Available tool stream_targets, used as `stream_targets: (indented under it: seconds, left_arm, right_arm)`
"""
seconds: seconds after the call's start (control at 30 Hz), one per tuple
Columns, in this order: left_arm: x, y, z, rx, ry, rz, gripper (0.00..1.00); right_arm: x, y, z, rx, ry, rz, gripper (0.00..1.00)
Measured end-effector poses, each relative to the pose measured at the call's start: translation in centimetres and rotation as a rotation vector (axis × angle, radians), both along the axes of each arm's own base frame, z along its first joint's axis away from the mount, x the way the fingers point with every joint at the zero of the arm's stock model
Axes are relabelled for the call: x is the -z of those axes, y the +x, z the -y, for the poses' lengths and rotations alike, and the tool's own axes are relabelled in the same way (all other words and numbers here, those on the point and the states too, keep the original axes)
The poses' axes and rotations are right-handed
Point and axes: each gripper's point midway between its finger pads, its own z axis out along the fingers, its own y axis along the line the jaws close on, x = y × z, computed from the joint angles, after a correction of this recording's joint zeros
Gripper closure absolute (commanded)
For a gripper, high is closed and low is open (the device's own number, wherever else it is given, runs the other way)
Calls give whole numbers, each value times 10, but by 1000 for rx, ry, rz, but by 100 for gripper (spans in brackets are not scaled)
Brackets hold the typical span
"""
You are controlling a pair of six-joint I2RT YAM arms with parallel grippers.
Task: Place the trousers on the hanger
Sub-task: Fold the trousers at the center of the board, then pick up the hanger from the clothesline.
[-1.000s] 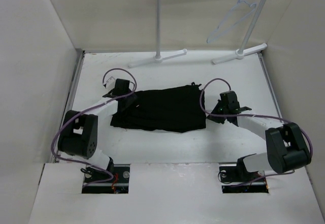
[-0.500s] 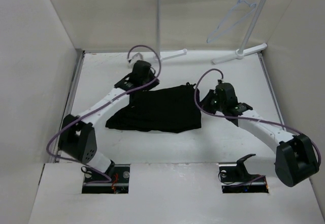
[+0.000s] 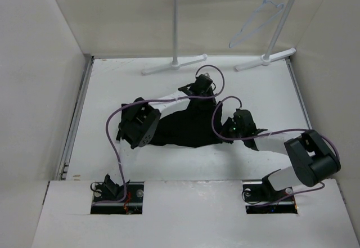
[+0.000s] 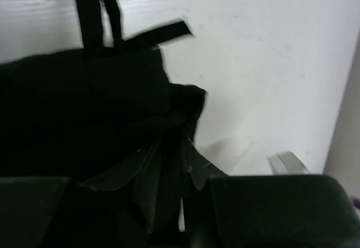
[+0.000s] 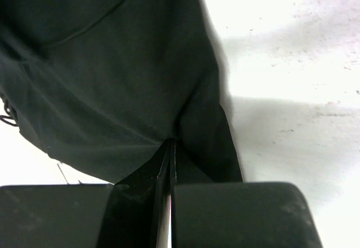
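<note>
A: near side, right claw pinched shut on the trousers, 3 o'clock edge. left claw clamps their 12 o'clock edge.
B: trousers bunched on the table. I'd lift both evenly, no sag. hanger hangs far off at 1 o'clock.

A robotics lab test cell. A bare white counter is boxed in by plain white panel walls. A white clothes rack stands at the back, with a wire hanger on its rail. Well in front of the rack, two robot arms trailing purple cables are mounted at the counter's near edge.
</note>
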Motion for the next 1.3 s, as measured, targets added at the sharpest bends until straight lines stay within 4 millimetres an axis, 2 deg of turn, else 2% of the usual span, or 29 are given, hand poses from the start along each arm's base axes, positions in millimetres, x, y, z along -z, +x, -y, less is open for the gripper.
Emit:
stream_targets:
  seconds: [0.13,0.37,0.57,0.63,0.7,0.83,0.93,1.0,1.07,1.17,1.23,1.3]
  left_arm:
    - [41,16,-8,-24,17,-54,82]
    - [32,49,-12,-57,-38,-9,79]
    - [22,59,-10,-62,-72,23,66]
    - [11,60,-10,-65,-88,41,62]
    - [-11,58,-19,-77,-113,68,60]
    - [-74,50,-56,-122,-185,155,61]
    - [-118,37,-91,-165,-252,238,69]
    - [-124,26,-110,-190,-276,263,74]
    - [-109,13,-124,-206,-274,249,75]
    - [-56,-8,-143,-232,-219,158,75]
    - [-17,-24,-160,-258,-168,83,75]
    - [8,-35,-177,-288,-135,36,75]
  right_arm:
    - [0,0,-1,15,26,13,96]
    - [0,1,1,39,40,34,95]
    - [-9,-5,5,48,41,42,91]
    - [-14,-8,8,47,33,44,88]
    - [-22,-11,11,41,23,49,84]
    - [-47,-8,12,33,15,87,78]
    - [-69,2,4,17,24,126,86]
    - [-78,9,-9,-15,30,142,89]
    - [-83,12,-28,-68,36,143,90]
    - [-82,16,-58,-146,55,141,91]
    - [-72,17,-72,-177,73,129,92]
    - [-56,19,-79,-184,85,106,93]
